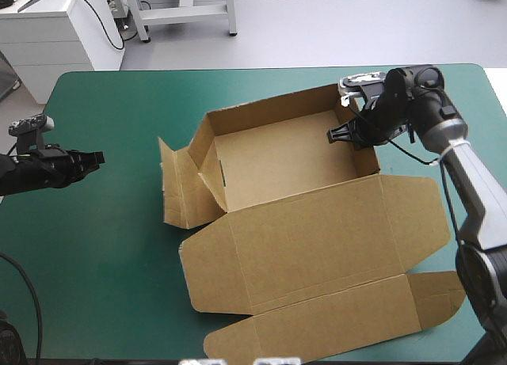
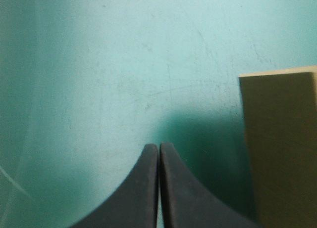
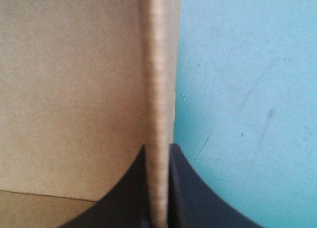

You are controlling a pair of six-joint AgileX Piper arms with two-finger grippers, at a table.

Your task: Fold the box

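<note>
Brown box (image 1: pixel 285 163) sits in the middle of the teal-green cover (image 1: pixel 95 246), walls up, lid (image 1: pixel 317 238) flat toward the near edge. Right gripper (image 1: pixel 342 134) pinches its right wall (image 3: pixel 158 89); left gripper (image 1: pixel 99 157), fingers pressed together and empty, hovers well left of it.

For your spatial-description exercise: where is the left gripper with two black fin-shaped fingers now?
In the high view the left gripper is over the teal-green cover near the table's left edge, shut, apart from the brown cardboard box.
</note>
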